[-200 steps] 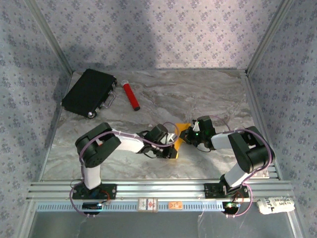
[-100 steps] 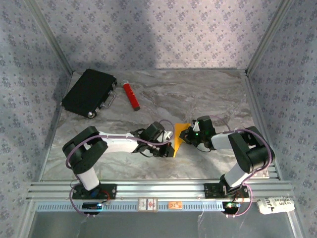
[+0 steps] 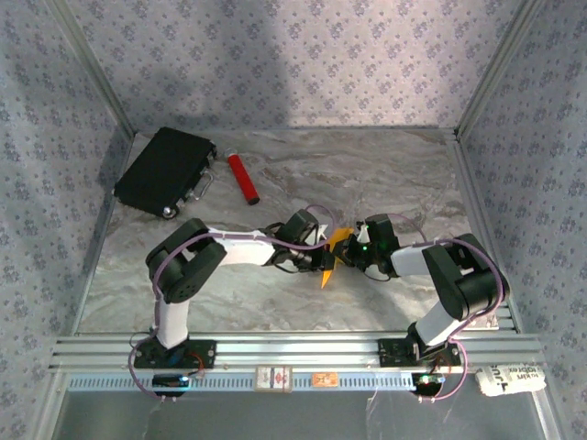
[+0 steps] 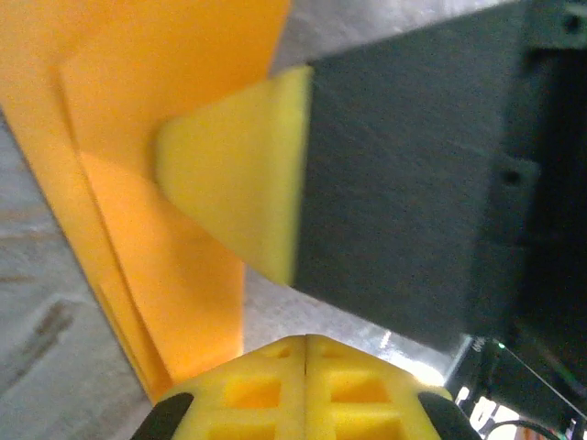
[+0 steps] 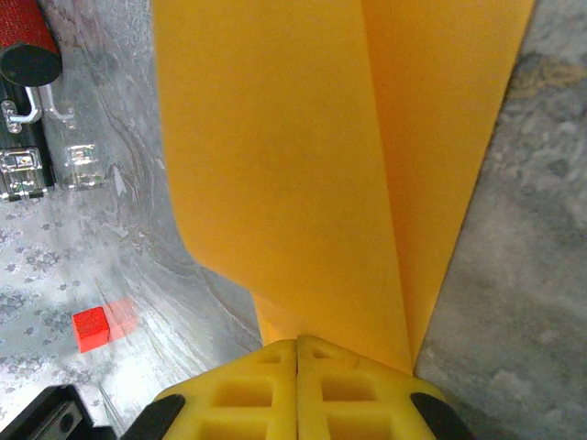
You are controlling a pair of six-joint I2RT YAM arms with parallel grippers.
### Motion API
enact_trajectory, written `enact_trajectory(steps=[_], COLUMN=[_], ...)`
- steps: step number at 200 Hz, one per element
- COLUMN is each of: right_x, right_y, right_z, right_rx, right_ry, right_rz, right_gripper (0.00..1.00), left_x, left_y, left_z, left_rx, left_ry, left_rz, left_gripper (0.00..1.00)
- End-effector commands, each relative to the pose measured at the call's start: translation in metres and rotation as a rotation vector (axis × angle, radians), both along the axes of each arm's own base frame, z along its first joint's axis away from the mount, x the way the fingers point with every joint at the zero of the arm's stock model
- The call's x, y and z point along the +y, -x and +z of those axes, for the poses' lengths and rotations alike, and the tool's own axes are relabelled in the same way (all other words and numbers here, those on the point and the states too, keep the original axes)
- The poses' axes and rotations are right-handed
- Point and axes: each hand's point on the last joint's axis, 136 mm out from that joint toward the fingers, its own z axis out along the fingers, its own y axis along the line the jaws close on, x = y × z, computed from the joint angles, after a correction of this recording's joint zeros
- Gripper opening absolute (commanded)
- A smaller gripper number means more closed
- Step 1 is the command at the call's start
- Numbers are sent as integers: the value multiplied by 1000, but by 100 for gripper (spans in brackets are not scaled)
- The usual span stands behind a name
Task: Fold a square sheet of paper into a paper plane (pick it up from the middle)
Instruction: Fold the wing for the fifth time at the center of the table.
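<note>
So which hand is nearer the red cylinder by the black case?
Left. The left hand sits at the orange-yellow folded paper, on the red cylinder's side; the right hand is beyond it.

Two robot arms with white link tubes and bulky black joint housings. A thin purple cable loops along each arm from base to wrist. Each base is a black block bolted to a ribbed silver aluminium rail. A small green light glows on the right arm's wrist. The left pincer (image 3: 325, 260) and right pincer (image 3: 347, 254) have black bodies; close up, their fingers (image 4: 240, 197) are yellow moulded pads with square recessed pockets.
</note>
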Motion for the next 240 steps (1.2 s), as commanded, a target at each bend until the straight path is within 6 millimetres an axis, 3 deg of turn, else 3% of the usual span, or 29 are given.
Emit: enact_trajectory(steps=[1,69,120,191,213,240], right_x=[-27,-30,-31,-30,-29,-28], right_y=[36,38,38,38,38,38], right_z=[-48,-51,-50,-48,-47,-47], right_rx=[181,186,186,183,181,181], right_ry=[147,153,150,150,147,145], right_rz=[-50,-56,-58,-54,-52,-55], right_gripper=[7,7,7,7,7,7], left_x=[1,28,48,49,44,34], left_y=[-3,33,50,62,55,33], left_z=[-10,-50,-54,-34,-16,12], left_rx=[0,40,21,-7,-51,-106], left_ry=[-48,-218,-291,-245,-202,-107], left_rz=[12,-61,-90,-157,-132,-38], left_gripper=[2,2,2,4,4,3])
